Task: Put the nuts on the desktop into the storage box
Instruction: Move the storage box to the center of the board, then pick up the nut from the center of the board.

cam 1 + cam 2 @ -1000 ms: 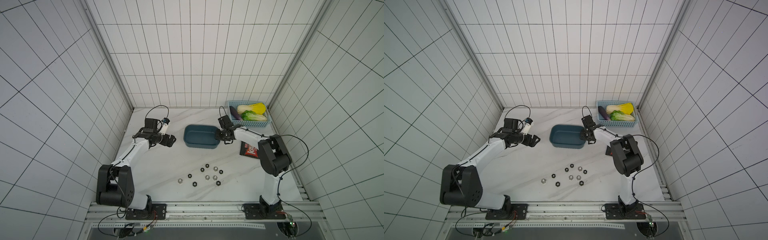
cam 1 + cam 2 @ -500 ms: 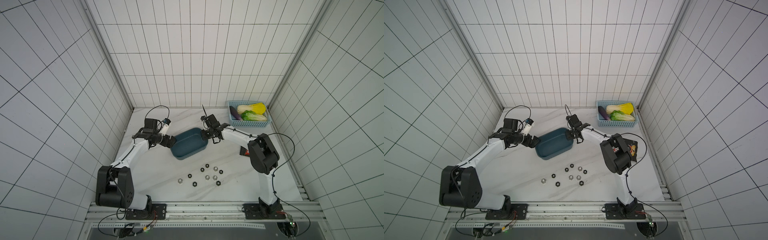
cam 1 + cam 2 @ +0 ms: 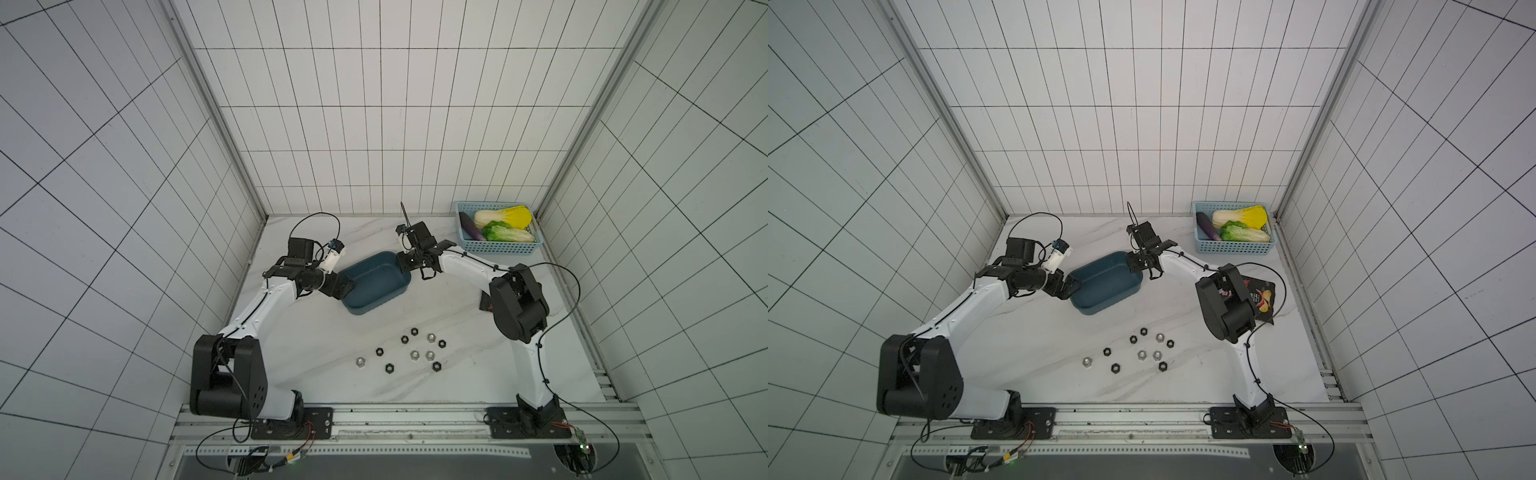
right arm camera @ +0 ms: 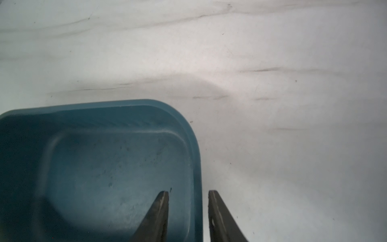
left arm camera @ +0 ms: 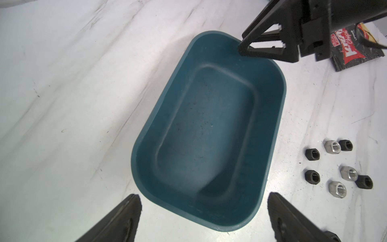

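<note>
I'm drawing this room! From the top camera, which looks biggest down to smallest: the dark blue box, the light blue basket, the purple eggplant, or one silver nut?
1. Dark blue box and light blue basket: they look about the same size, so I won't rank them.
2. Purple eggplant.
3. Silver nut: the tiniest.

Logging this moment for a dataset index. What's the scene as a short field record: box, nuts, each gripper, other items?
storage box: empty, lying at an angle on the desktop
nuts: ten, six black and four silver, all loose on the desktop, none in the box
left gripper: open, fingers flanking one short end of the box
right gripper: slightly open, jaws astride the box wall at the opposite end
other: basket of vegetables; chips packet
</note>
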Robot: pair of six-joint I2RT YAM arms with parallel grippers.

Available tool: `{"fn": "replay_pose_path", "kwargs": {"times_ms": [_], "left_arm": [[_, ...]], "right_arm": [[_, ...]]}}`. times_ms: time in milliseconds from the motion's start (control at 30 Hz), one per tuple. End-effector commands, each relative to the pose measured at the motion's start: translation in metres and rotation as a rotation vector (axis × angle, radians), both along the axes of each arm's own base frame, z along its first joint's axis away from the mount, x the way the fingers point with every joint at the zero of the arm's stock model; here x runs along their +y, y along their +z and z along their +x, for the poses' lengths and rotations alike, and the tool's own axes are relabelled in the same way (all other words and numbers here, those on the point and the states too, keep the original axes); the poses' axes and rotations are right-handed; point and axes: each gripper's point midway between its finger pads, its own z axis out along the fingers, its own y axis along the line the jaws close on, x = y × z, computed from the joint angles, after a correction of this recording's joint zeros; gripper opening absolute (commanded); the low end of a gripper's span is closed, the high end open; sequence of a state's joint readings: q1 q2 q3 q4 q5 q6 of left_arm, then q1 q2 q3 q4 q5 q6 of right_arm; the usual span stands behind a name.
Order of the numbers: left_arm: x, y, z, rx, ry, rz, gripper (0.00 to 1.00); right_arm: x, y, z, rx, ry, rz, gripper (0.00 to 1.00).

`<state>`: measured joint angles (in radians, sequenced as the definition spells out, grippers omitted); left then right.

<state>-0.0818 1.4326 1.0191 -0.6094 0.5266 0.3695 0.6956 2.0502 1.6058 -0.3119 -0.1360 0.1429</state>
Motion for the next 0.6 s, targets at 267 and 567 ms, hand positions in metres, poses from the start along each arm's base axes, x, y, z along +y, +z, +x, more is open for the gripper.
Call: {"fn": "replay_pose_path", "kwargs": {"times_ms": [267, 567], "left_arm": [[-0.053, 0.032, -0.024, -0.045, -0.279, -0.006, 0.98], [-0.096, 0.008, -0.044, 0.021, -0.423, -0.019, 0.98]], "right_arm": [[-0.085, 0.068, -0.099, 0.052, -0.081, 0.034, 0.56], [-0.158, 0.006, -0.215, 0.346, -0.158, -0.176, 0.61]]}}
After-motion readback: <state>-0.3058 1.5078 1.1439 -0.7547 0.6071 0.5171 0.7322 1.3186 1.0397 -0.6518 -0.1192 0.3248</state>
